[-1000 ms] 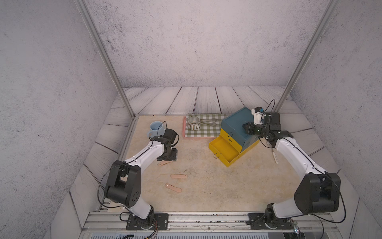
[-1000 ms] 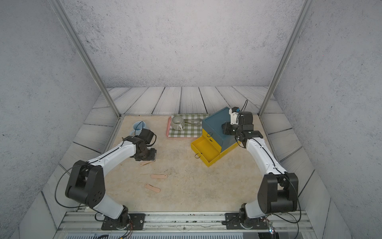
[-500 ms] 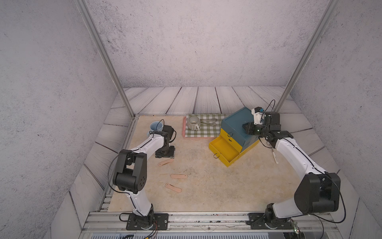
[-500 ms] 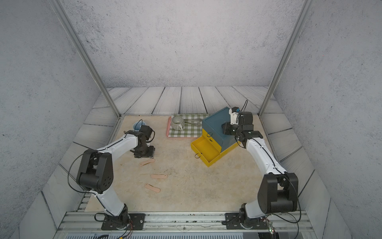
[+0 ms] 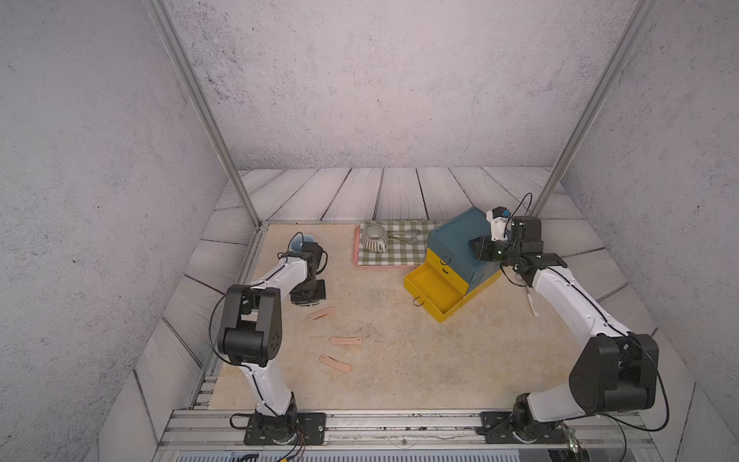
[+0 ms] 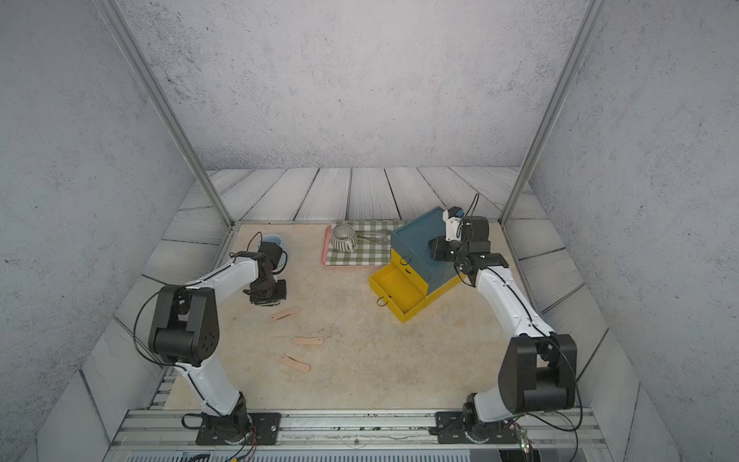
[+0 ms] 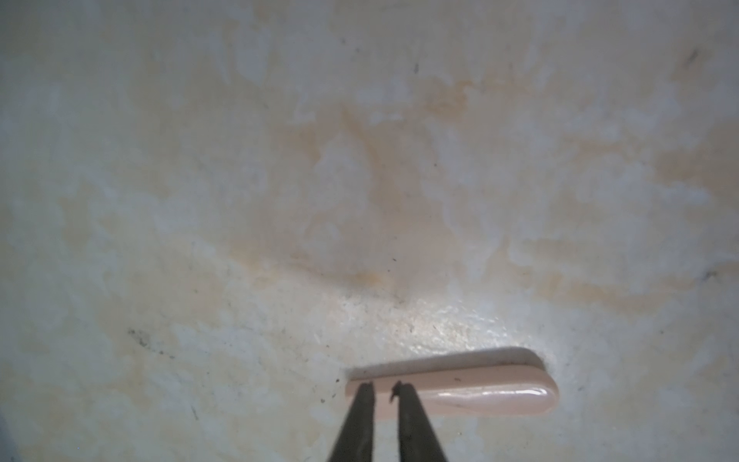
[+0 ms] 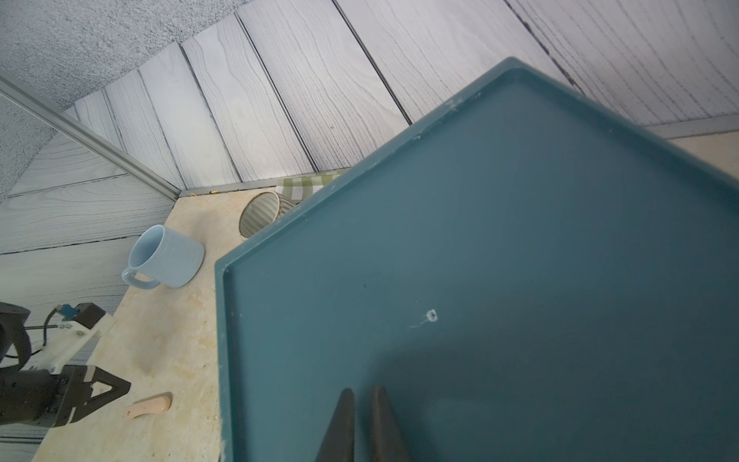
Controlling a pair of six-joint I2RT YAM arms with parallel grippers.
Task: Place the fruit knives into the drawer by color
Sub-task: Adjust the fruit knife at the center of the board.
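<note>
Pink fruit knives [image 5: 335, 363] lie loose nearest me; the third knife [image 7: 480, 394] sits under my left gripper [image 7: 383, 390] — jaws pinched together over its end, gripping nothing I can see. I'd open wider, straddle its width, then clench. Farther off, my right gripper [image 8: 362, 394] — clamped, empty — is over the drawer [image 5: 456, 240], whose bottom tray [image 5: 434, 288] is pulled out.

Fruit knives [image 5: 346, 340] left-front on table [image 5: 400, 380]; drawer [image 5: 452, 240] right-rear; tray [image 5: 355, 250] just left of drawer, mug [image 5: 374, 239] on tray.
</note>
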